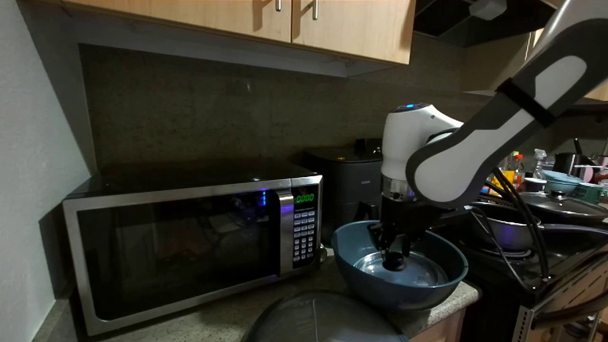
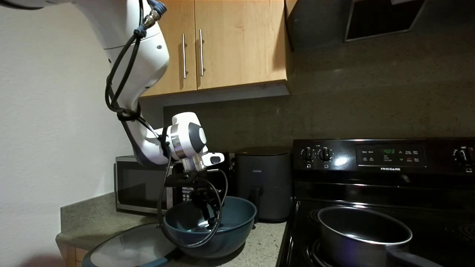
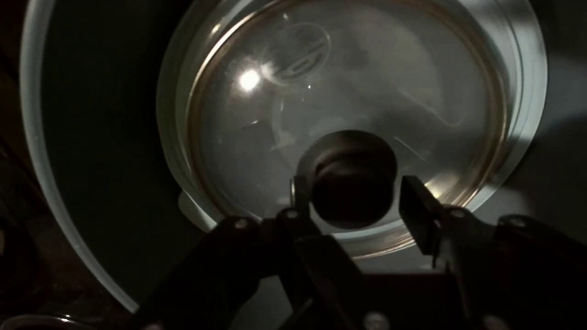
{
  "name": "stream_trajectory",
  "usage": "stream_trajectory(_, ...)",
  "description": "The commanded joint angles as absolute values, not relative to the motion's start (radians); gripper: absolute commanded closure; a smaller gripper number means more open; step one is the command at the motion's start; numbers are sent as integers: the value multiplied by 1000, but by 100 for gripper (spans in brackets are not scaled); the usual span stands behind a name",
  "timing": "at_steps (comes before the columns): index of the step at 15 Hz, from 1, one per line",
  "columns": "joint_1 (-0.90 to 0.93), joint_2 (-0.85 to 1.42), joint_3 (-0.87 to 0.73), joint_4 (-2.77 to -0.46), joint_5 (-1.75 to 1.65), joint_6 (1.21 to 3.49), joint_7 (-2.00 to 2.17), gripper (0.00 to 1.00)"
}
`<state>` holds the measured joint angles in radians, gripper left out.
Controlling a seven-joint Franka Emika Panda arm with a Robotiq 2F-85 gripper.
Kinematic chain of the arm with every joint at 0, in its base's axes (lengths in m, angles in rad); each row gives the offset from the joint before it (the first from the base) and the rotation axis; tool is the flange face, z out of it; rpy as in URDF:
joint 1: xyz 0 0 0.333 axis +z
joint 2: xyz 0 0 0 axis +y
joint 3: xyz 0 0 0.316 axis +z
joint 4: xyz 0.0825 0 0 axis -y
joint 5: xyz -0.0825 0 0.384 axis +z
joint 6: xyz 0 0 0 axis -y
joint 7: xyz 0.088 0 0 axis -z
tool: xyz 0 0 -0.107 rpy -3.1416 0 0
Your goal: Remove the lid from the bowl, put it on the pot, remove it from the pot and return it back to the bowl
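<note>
Round clear-glass lid with a shiny rim: we find it inside the wide, round blue-grey bowl, lying below the bowl's edge.
Round black knob: on top of that lid, down inside the bowl.
Black two-jawed gripper: dipped into the bowl, jaws apart astride the knob; we make out a narrow gap beside it, so we take it that nothing is grasped.
Lid's round trip: a lid lying in the bowl fits the outset as well as the finish, and we cannot tell which from here. If the outset, every move is left, starting with a grasp of the knob; if the finish, we judge that only backing the gripper out of the bowl remains.
Large pale-grey domed cover with a blue rim: just beside the bowl, on the speckled grey counter.
Dark metal pot with a pale rim and side handle: well apart from the bowl, uncovered, on the black stove.
</note>
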<state>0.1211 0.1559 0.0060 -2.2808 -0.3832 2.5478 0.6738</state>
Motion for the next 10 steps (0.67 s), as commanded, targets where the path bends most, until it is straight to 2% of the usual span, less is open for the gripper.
stream_trajectory(1,108,127,-3,-2301,-326,2570,646,16)
stream_trajectory(3,102,108,-13,-2313,-306,2598,658,3)
stream_trajectory(4,98,99,-18,-2315,-295,2609,666,0)
stream_trajectory(5,113,142,-16,-2280,-322,2577,670,15)
stream_trajectory(7,105,130,-23,-2281,-314,2587,670,1)
stream_trajectory(10,104,125,-23,-2282,-314,2588,671,0)
